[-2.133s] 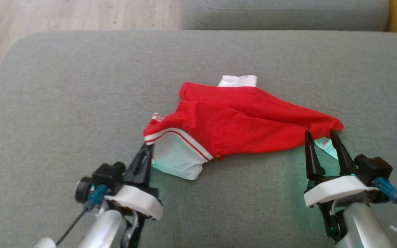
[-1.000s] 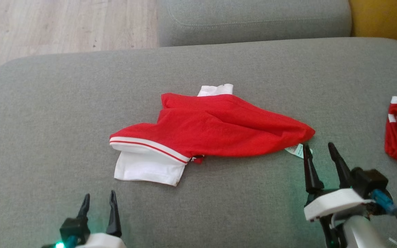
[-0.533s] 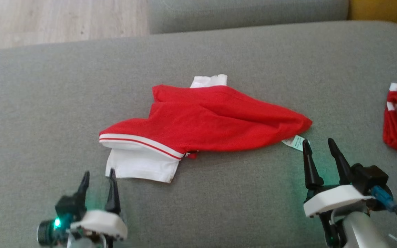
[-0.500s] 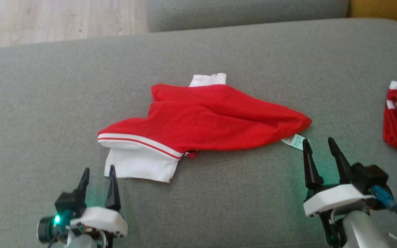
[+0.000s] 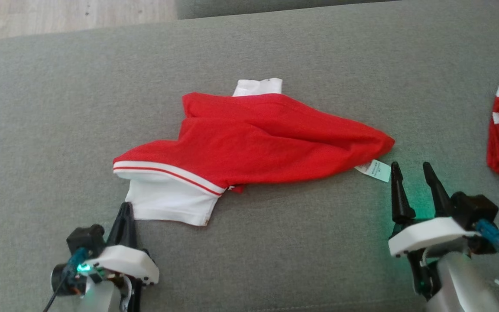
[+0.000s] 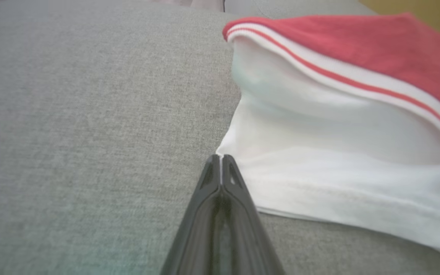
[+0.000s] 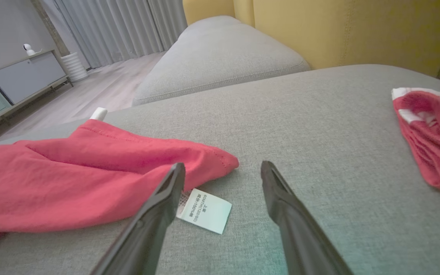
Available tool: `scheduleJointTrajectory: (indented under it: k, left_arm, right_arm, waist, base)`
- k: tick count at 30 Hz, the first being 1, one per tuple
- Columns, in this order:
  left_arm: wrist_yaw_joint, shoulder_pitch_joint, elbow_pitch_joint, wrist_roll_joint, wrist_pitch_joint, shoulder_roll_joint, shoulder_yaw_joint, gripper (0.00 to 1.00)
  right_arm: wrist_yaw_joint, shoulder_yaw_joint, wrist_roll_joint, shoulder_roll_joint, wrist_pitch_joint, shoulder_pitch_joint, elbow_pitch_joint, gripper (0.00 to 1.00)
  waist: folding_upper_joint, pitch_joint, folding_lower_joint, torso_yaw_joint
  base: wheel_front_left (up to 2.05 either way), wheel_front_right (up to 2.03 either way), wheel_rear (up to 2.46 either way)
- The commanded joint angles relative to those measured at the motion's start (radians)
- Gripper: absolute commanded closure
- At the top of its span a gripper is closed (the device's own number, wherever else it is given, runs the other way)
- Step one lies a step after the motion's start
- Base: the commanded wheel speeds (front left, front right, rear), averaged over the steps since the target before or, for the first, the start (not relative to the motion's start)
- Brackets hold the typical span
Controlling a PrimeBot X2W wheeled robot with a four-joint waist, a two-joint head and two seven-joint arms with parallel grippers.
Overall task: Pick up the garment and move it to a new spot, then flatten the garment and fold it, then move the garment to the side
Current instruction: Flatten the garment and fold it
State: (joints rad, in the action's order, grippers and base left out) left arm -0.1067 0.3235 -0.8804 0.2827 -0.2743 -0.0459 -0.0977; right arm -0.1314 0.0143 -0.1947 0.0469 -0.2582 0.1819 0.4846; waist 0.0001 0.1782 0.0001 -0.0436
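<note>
Left wrist view: left gripper [image 6: 220, 157] pressed together at the garment [image 6: 338, 152] corner, right gripper [image 5: 410, 166] spread; lift slowly, checking cloth follows.

Red garment [image 5: 267, 138], white sleeve [image 5: 167, 206], grey cushion [image 5: 59, 86]

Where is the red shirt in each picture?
Head view: the red shirt lies in the middle.
Left wrist view: upper right, its white sleeve by the fingers.
Right wrist view: left side, beside the care label.
Shared landmark: the grey sofa cushion under it.
</note>
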Motion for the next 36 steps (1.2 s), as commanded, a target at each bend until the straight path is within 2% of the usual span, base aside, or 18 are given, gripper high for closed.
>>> scheduleJointTrajectory:
  k: [1,6,14,24,25,26,27,28,32,36]
  left_arm:
    - [-0.009,-0.01,-0.018,0.018,0.013,-0.005,-0.002,1.0]
    - [-0.015,-0.009,0.015,0.047,0.013,-0.005,-0.051,1.0]
    - [-0.007,-0.023,0.058,0.039,0.013,-0.004,-0.086,1.0]
    - [-0.003,-0.03,0.08,0.024,0.013,-0.004,-0.073,1.0]
    - [-0.003,-0.028,0.082,0.023,0.013,-0.004,-0.074,1.0]
    - [-0.004,-0.024,0.083,0.022,0.013,-0.004,-0.076,1.0]
    - [-0.004,-0.024,0.083,0.022,0.013,-0.004,-0.076,1.0]
    - [-0.003,-0.02,0.083,0.023,0.013,-0.004,-0.079,1.0]
    - [0.001,-0.001,0.123,0.038,0.013,-0.004,-0.089,1.0]
    - [0.009,0.014,0.222,0.042,0.013,-0.004,-0.071,1.0]
  right_arm:
    - [0.001,0.012,0.001,0.003,-0.004,0.068,-0.013,0.0]
    - [0.001,-0.019,0.029,0.003,-0.004,0.139,0.061,0.0]
    - [0.001,-0.11,0.12,0.003,-0.004,0.219,0.272,0.0]
    - [0.001,-0.142,0.109,0.003,-0.004,0.282,0.408,0.0]
    - [0.001,-0.138,0.105,0.003,-0.004,0.289,0.416,0.29]
    - [0.001,-0.13,0.097,0.003,-0.004,0.295,0.414,0.82]
    - [0.001,-0.13,0.097,0.003,-0.004,0.295,0.414,0.82]
    - [0.001,-0.121,0.09,0.003,-0.004,0.295,0.408,1.0]
    - [0.001,-0.102,0.036,0.003,-0.004,0.274,0.334,1.0]
    - [0.001,-0.074,-0.041,0.003,-0.004,0.26,0.207,1.0]
  waist:
    - [-0.0001,0.003,-0.0001,0.01]
    - [-0.0001,0.011,-0.0001,0.048]
    - [-0.0001,0.025,-0.0001,0.098]
    - [-0.0001,0.049,-0.0001,0.107]
    - [-0.0001,0.052,-0.0001,0.108]
    - [-0.0001,0.054,-0.0001,0.11]
    - [-0.0001,0.054,-0.0001,0.11]
    - [-0.0001,0.055,-0.0001,0.111]
    - [-0.0001,0.048,-0.0001,0.114]
    - [-0.0001,0.011,-0.0001,0.11]
  base:
    - [0.0,0.0,0.0]
    - [0.0,0.0,0.0]
    - [0.0,0.0,0.0]
    - [0.0,0.0,0.0]
    - [0.0,0.0,0.0]
    - [0.0,0.0,0.0]
    - [0.0,0.0,0.0]
    - [0.0,0.0,0.0]
    - [0.0,0.0,0.0]
    - [0.0,0.0,0.0]
